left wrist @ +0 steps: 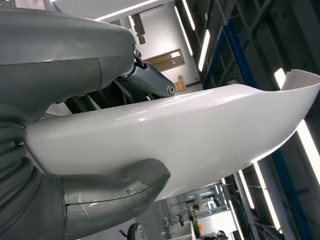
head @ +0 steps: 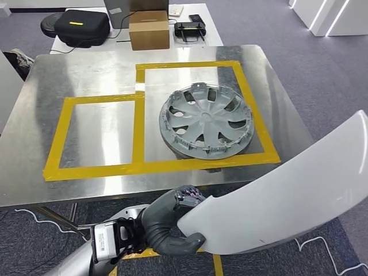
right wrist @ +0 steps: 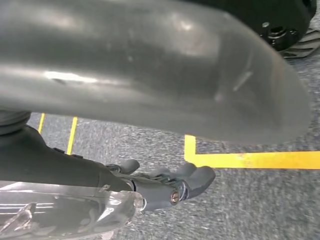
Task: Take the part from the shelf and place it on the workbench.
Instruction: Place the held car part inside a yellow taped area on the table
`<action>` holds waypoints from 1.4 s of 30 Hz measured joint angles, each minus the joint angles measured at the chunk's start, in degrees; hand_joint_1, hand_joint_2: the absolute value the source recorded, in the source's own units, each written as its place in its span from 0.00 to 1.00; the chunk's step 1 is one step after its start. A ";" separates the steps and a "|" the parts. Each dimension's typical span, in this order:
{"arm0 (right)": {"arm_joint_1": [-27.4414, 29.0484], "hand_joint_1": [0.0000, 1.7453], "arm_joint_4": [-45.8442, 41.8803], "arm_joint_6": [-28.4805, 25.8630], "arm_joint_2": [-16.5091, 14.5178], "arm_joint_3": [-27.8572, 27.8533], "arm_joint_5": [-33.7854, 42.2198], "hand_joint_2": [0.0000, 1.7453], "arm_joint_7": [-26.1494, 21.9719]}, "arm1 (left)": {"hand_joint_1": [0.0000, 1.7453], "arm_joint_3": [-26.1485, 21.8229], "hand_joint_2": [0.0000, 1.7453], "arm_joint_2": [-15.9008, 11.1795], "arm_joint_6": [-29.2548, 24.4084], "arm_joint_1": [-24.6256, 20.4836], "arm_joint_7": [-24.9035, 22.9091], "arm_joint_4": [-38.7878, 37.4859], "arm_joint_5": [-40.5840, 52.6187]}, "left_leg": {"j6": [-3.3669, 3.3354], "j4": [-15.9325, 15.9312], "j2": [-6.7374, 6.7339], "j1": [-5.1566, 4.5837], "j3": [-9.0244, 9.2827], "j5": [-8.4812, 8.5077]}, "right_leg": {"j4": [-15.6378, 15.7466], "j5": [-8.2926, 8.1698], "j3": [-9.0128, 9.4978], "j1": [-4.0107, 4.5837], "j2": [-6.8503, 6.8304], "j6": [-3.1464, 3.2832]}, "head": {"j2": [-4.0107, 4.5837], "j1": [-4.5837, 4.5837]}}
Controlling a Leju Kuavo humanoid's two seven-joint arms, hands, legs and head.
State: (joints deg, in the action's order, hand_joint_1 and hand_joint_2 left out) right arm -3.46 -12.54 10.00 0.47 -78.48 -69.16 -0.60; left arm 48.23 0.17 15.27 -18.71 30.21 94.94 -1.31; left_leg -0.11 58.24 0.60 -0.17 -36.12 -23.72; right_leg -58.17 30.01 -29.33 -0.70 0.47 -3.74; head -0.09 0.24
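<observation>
A: What did the left hand (head: 173, 221) hold?

B: It clasped one end of the long white part (head: 286, 190), thumb (left wrist: 113, 192) under the glossy surface and darker fingers (left wrist: 151, 82) over it. The part reached out to the robot's right and hung off the near edge of the workbench (head: 34, 172), not resting on it.

A: What lay on the workbench?

B: A grey wheel cover (head: 206, 121) sat inside the larger of two yellow tape frames (head: 256, 109). Beyond the far edge of the workbench stood a cardboard box (head: 149, 30) and a black case (head: 82, 26).

A: And the right hand (right wrist: 166, 182)?

B: It hung above grey carpet (right wrist: 245, 200) with yellow floor lines (right wrist: 249, 160), well away from the workbench. Its fingers were extended and held nothing.
</observation>
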 joint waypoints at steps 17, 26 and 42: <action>-0.12 0.00 0.08 -0.04 -0.23 0.03 0.24 0.00 -0.23 | 1.00 -4.23 1.00 -3.61 -3.39 3.26 3.34 2.90 3.74 | 1.68 8.96 0.17 -0.10 -1.36 -8.25 | 0.37 -4.91 -4.24 0.11 -0.12 2.42 | 0.01 0.13; -0.12 0.00 0.08 -0.05 -0.24 0.03 0.25 0.00 -0.25 | 1.00 -5.41 1.00 -4.51 -5.93 3.98 3.34 3.35 6.58 | 1.14 -0.62 0.03 0.08 1.86 -1.39 | 0.17 -4.04 -3.63 0.36 0.12 1.15 | 0.01 0.12; -0.25 0.00 0.14 1.05 -0.37 0.78 -1.90 0.00 -1.14 | 1.00 -22.62 1.00 -11.62 -28.27 -5.19 -8.16 -9.75 38.45 | 0.77 -0.92 0.18 0.02 2.53 -1.52 | -0.53 -4.97 -5.07 0.43 0.18 1.15 | 0.01 0.79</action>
State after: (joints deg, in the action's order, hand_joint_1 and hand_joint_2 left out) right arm -3.70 -12.40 11.06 0.10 -77.71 -71.06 -1.74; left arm 25.61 -11.45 -13.01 -23.90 22.04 85.19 37.15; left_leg 0.66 57.32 0.77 -0.15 -33.58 -25.24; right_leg -58.70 25.03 -34.40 -0.27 0.65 -2.59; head -0.09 1.03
